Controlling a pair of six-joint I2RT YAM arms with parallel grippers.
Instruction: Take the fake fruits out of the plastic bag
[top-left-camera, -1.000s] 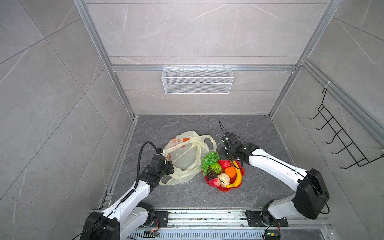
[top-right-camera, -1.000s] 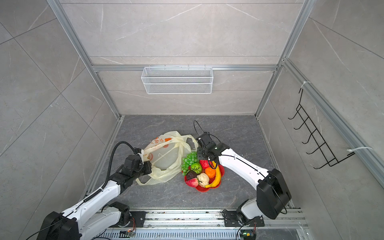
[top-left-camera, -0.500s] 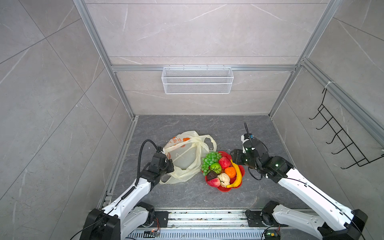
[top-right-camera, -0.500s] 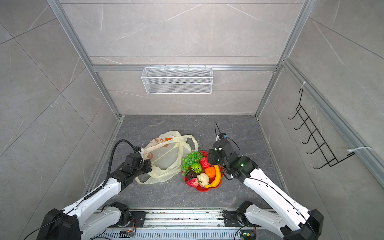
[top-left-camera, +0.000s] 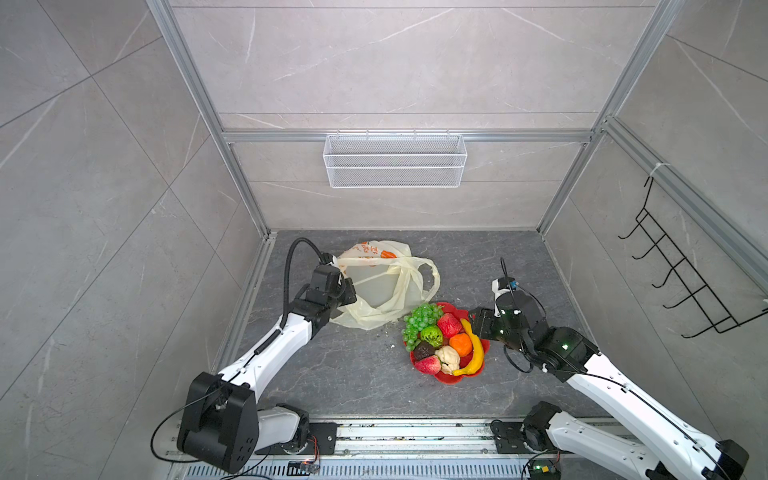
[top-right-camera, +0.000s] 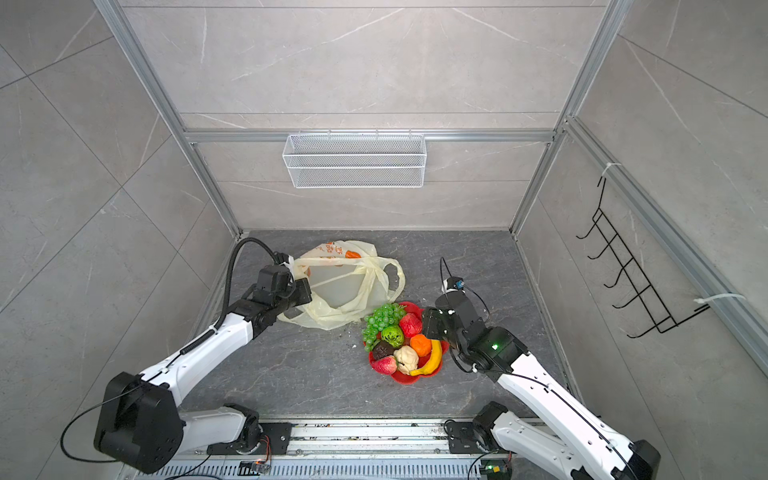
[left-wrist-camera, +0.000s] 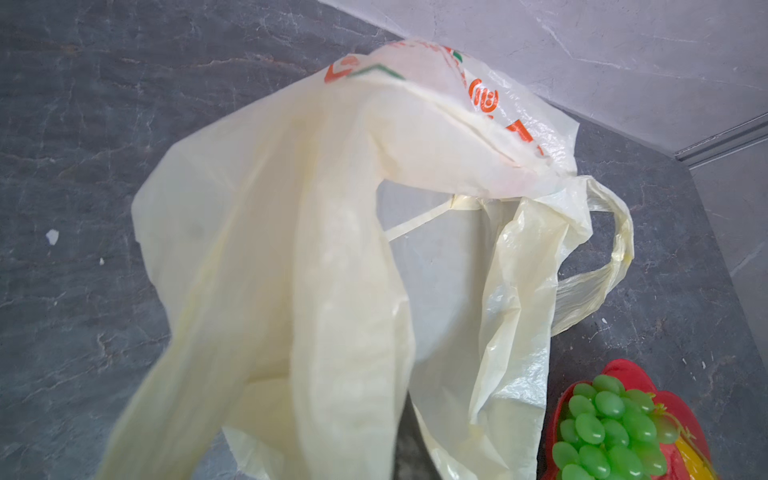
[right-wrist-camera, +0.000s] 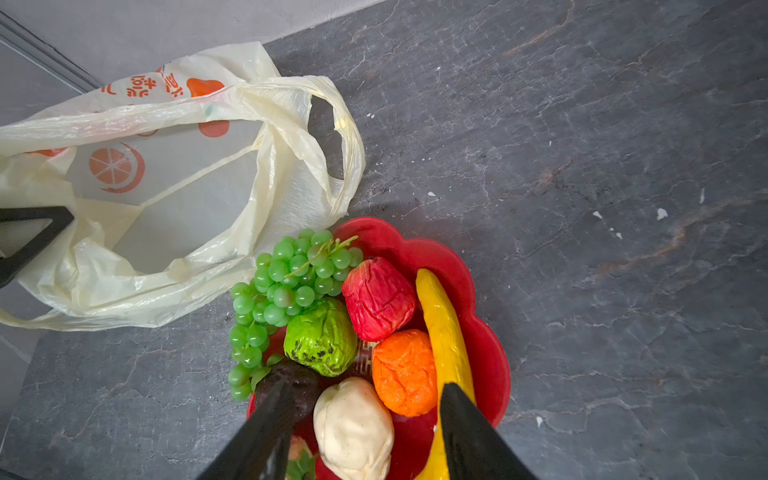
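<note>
Fake fruits (right-wrist-camera: 320, 336) near parted right claw (right-wrist-camera: 368, 388); left claw (top-left-camera: 348, 294) pinches plastic bag (top-left-camera: 386, 286).

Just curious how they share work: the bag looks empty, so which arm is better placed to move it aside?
Left, probably: the left fingers are shut on the plastic bag, while the right fingers stand open over the fake fruits.

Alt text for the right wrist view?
Small plastic fake fruits heaped on a red flower-shaped plate, on a dark grey stone-look table. Beside it lies a translucent pale-yellow plastic bag, apparently empty. The right gripper hovers open above the plate.
</note>
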